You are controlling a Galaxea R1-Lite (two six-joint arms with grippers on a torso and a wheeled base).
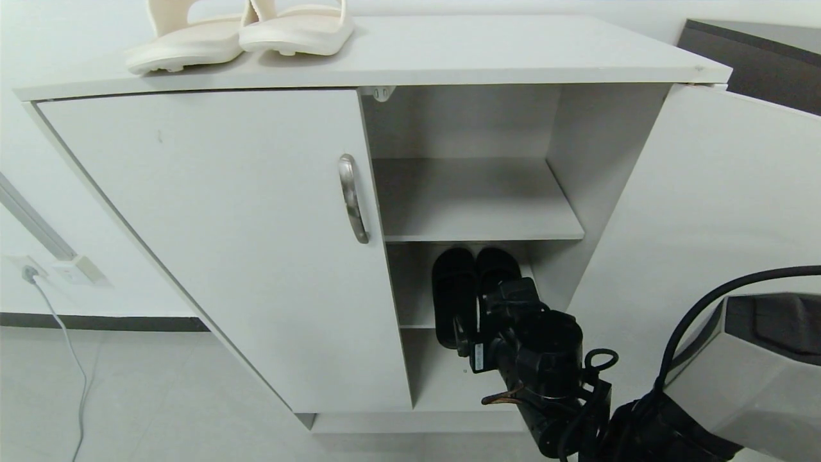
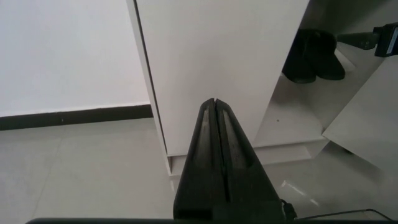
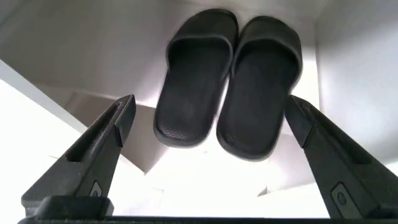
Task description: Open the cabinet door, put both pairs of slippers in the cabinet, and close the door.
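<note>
A pair of black slippers (image 1: 457, 289) lies side by side on the lower shelf of the white cabinet (image 1: 449, 54), heels hanging over the shelf's front edge. My right gripper (image 1: 478, 308) is just in front of them and open. In the right wrist view its fingers (image 3: 106, 143) are spread wide to either side of the black slippers (image 3: 193, 81), apart from them. A cream pair of slippers (image 1: 244, 35) rests on the cabinet top at the left. My left gripper (image 2: 214, 102) is shut, low down, facing the closed left door (image 2: 217, 56).
The cabinet's right door (image 1: 705, 212) is swung wide open to the right. The left door (image 1: 224, 244) is closed and has a metal handle (image 1: 353, 199). The upper shelf (image 1: 474, 199) is bare. A wall socket (image 1: 29, 269) with a cable sits low on the left wall.
</note>
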